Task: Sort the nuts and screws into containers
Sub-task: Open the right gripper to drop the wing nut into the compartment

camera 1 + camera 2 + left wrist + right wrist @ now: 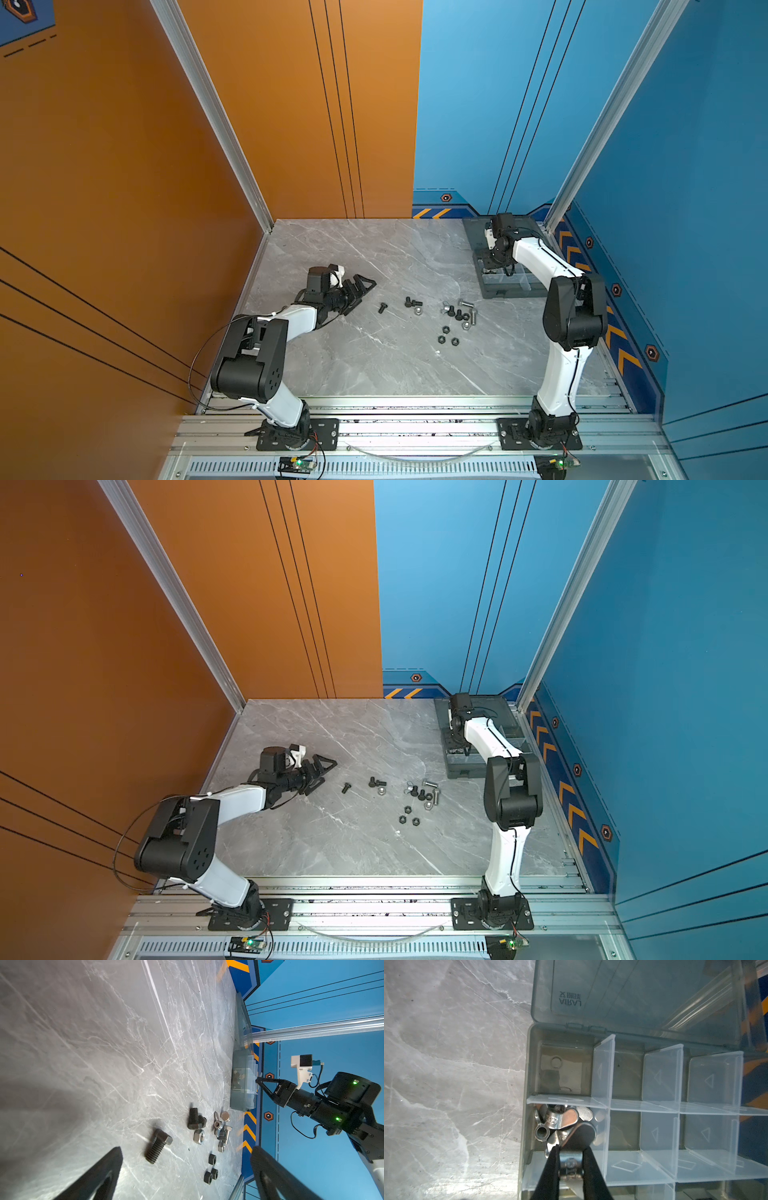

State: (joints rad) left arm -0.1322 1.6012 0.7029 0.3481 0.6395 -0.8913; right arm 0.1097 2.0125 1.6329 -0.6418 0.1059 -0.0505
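Loose screws and nuts lie mid-table in both top views: a lone black screw, a mixed black and silver cluster, and three black hex nuts. My left gripper stands open and empty, low over the table just left of the lone black screw. My right gripper is shut on a silver wing nut. It hangs over the middle compartment in the left column of the containers box, where several wing nuts lie.
The box's hinged lid lies open flat toward the back wall. The box sits in the back right corner beside the blue wall and an aluminium post. The right arm's white link crosses over the box.
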